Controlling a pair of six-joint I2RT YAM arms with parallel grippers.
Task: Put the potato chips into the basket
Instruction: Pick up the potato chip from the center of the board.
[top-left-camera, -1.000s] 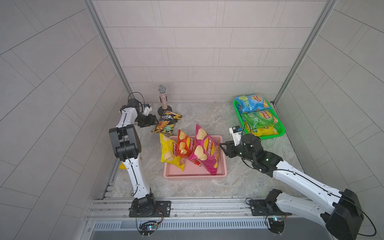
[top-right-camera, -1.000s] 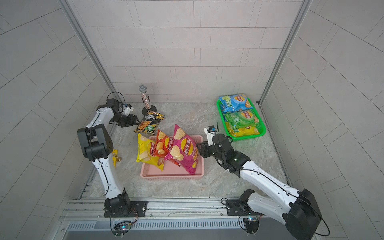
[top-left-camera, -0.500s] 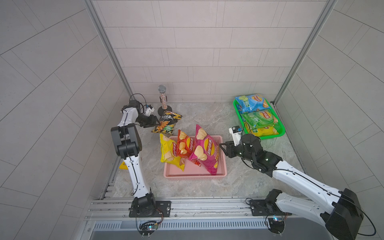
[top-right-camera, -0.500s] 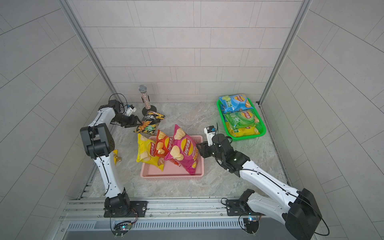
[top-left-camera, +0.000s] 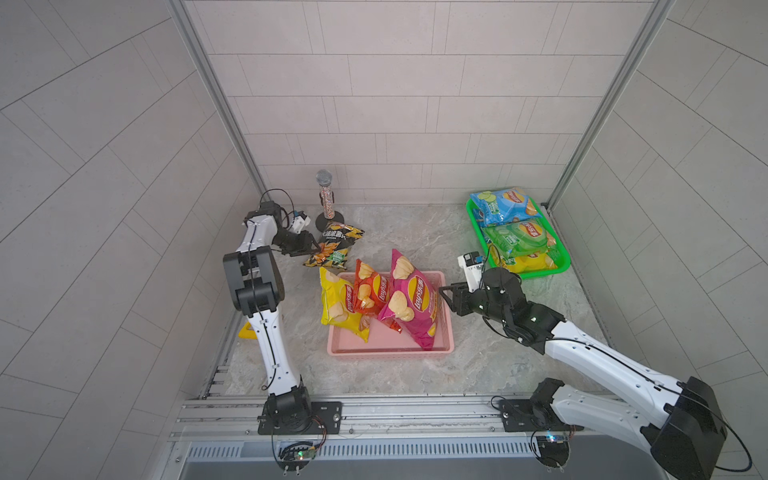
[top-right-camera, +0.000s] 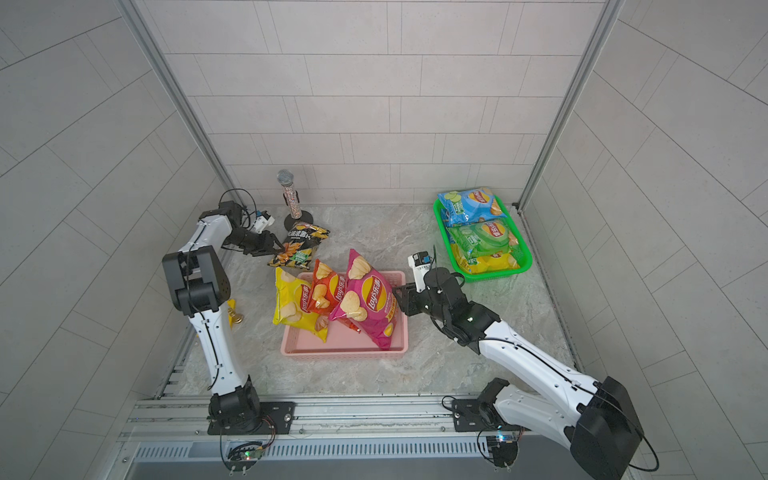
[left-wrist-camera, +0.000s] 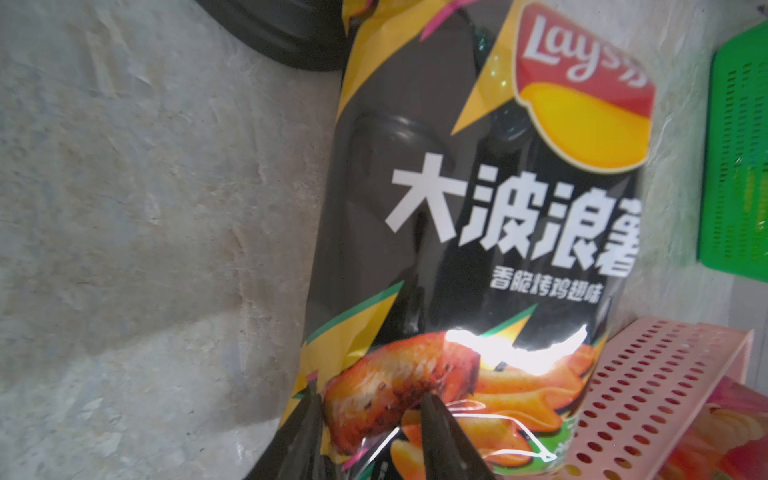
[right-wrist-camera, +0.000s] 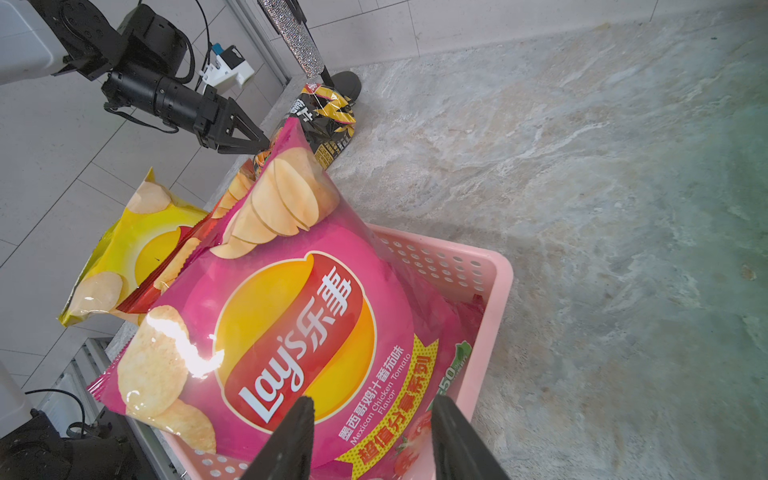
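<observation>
Pink plastic, the basket (top-left-camera: 390, 350) sat mid-table with 3 bags propped in it: a yellow bag (top-left-camera: 336, 303) lolling over its left rim, a red bag (top-left-camera: 370, 293) and a magenta bag (top-left-camera: 411, 303). A black bag (top-left-camera: 332, 249) lay on the marble beyond the basket, by the microphone (top-left-camera: 325, 195). The left gripper (left-wrist-camera: 370, 401) straddled that bag's lower edge; I couldn't tell whether it pinched. The right gripper (top-left-camera: 444, 293) hovered beside the magenta bag, fingers apart and empty. 3 more bags lay in the green tray (top-left-camera: 559, 268).
</observation>
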